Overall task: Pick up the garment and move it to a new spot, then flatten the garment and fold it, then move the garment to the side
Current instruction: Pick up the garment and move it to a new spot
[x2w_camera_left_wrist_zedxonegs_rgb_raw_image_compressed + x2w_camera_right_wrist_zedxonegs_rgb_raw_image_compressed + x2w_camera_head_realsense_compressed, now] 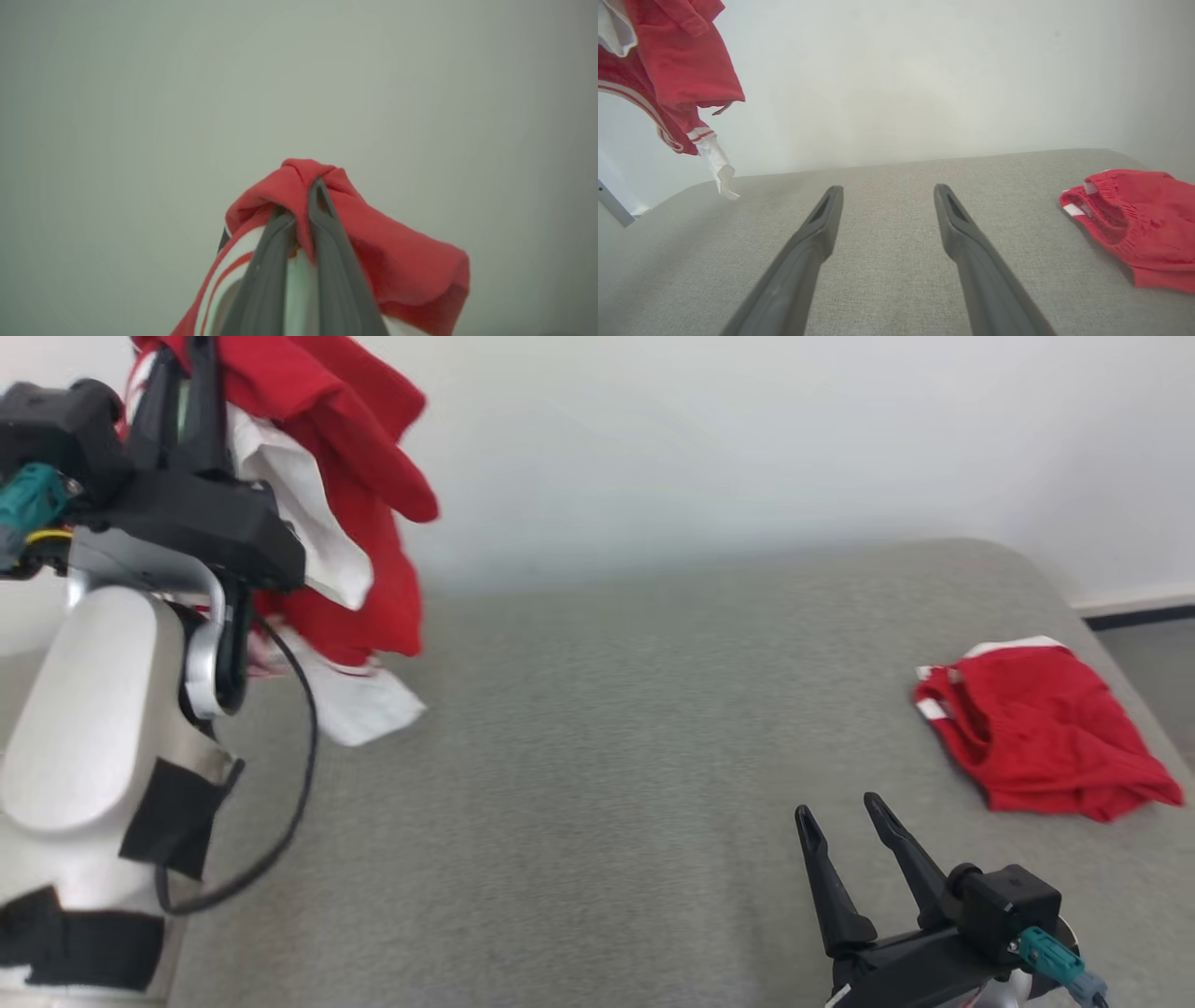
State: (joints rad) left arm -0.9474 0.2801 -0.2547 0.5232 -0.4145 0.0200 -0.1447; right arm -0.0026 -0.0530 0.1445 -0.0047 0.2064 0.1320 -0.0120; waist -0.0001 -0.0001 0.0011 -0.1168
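A red and white garment hangs bunched in the air at the upper left, above the left end of the grey table. My left gripper is raised and shut on its top fold; the left wrist view shows red cloth pinched between the two fingers of that gripper. Its white lower tip dangles just above the tabletop. My right gripper stands open and holds nothing low over the table's near right part, and in its own wrist view the fingers point at the back wall.
A second red garment with white trim lies folded near the table's right end, also seen as a folded red piece right of my right fingers. A pale wall stands behind the table. Floor begins past the right edge.
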